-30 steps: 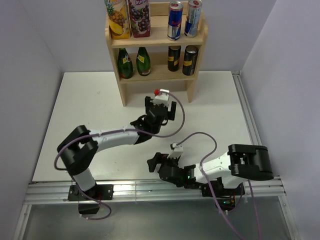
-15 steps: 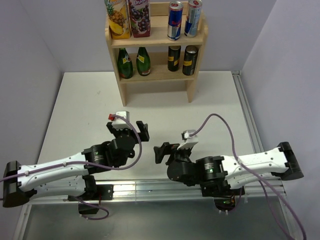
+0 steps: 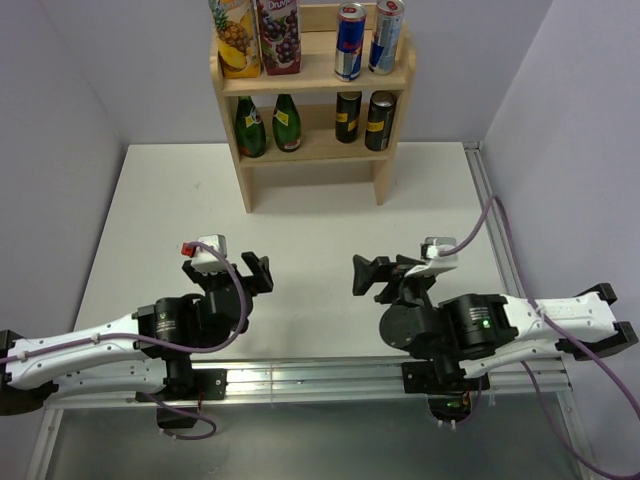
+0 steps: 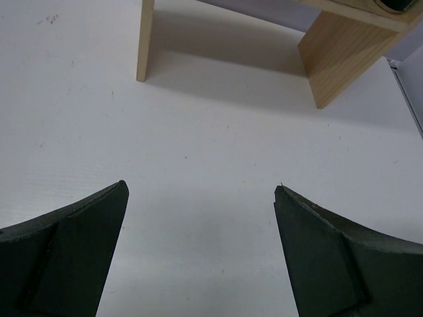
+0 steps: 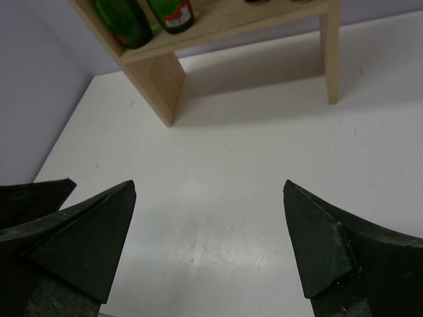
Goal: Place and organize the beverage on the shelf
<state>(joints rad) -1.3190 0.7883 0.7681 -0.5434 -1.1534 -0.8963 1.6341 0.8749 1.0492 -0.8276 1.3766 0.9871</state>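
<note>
Table: white top [image 3: 300,225], with an aluminium rail [image 3: 300,375] along its near edge.
Room: pale lavender walls [image 3: 70,90] stood behind and at both sides.
Shelf: the wooden shelf [image 3: 315,82] stood at the table's far edge by the back wall. It held juice cartons [image 3: 258,37], cans [image 3: 366,40], green bottles [image 3: 267,125] and dark cans [image 3: 364,118].
Left gripper [image 4: 200,189]: well above the table, jaws spread wide, gripping nothing.
Right gripper [image 5: 209,185]: also spread and empty, well apart from the shelf.

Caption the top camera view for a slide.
Left arm and right arm raised, jaws open and empty; shelf holds juice cartons, cans and bottles.
</note>
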